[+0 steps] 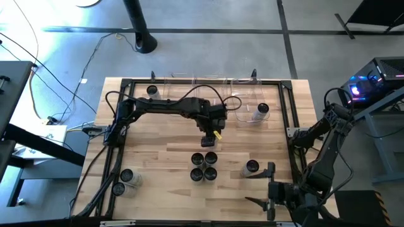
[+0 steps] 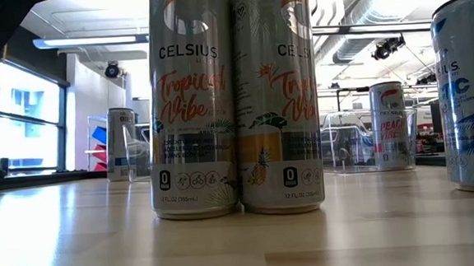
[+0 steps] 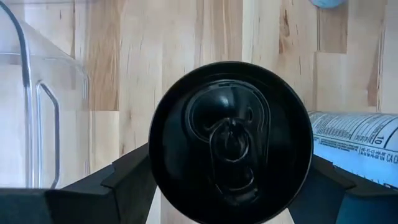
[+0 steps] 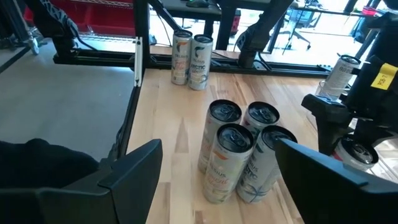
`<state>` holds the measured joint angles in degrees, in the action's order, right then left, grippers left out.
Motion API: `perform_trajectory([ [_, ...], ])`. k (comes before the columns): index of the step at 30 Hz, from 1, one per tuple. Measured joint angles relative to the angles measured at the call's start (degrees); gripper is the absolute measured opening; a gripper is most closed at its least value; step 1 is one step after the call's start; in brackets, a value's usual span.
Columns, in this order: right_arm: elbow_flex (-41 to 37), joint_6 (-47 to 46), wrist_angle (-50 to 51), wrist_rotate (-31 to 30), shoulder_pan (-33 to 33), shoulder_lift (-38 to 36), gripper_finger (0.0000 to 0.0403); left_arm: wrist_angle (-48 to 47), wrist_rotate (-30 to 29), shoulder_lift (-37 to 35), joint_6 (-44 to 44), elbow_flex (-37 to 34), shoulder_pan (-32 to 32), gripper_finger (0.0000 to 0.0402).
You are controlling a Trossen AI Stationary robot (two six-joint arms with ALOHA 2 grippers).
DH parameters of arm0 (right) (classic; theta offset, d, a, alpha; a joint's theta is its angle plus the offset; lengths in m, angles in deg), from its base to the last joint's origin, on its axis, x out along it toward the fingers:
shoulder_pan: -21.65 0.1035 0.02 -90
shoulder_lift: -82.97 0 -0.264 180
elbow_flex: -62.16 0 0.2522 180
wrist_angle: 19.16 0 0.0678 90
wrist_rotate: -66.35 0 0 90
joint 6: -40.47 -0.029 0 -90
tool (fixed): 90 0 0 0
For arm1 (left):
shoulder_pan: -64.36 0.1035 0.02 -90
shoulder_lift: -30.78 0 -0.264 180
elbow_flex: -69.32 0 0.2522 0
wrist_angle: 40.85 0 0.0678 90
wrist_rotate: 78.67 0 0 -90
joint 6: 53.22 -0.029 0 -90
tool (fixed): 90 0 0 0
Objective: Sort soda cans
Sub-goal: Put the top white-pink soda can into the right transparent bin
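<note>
My left hand (image 3: 230,186) pinches a smooth round can (image 3: 231,142) by its sides, above the wooden tabletop (image 1: 164,145) mid-board, just behind four clustered cans (image 1: 204,166). Its wrist view shows the glossy black lid. My right hand (image 4: 217,168) waits spread at the near right corner.

Soda cans — slim, silver-white, dark tops, all upright: four clustered (image 1: 203,166) near table centre, one beside them (image 1: 252,167), a pair (image 1: 124,181) far off.
</note>
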<state>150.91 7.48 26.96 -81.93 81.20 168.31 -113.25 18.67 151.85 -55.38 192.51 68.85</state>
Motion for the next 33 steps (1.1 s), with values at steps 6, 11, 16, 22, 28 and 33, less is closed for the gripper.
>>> perform_trajectory([
  [6,0.0,0.0,0.0,0.0,-0.6,0.0,0.031,0.4,1.0,0.0,0.0,0.0,0.5,0.0312],
  [11,0.0,0.0,0.2,0.3,-0.7,0.0,0.031,0.3,1.0,-0.3,0.4,0.0,1.1,0.0328],
  [16,0.0,-0.3,0.7,0.3,-0.7,0.0,0.031,-0.1,0.6,-1.9,-1.4,0.0,0.4,0.0328],
  [22,-0.1,-3.2,1.8,0.4,-0.7,0.0,0.031,1.2,-0.2,-6.3,-3.5,0.0,-1.2,0.0328],
  [28,-0.2,-4.7,2.3,0.4,-0.7,0.0,0.031,6.6,-7.0,-14.2,-4.1,-5.4,-2.8,0.0328],
  [33,-0.2,-5.4,3.4,-0.4,-1.1,0.1,0.031,19.5,-9.6,-26.1,-1.9,-22.2,-3.5,0.0328],
])
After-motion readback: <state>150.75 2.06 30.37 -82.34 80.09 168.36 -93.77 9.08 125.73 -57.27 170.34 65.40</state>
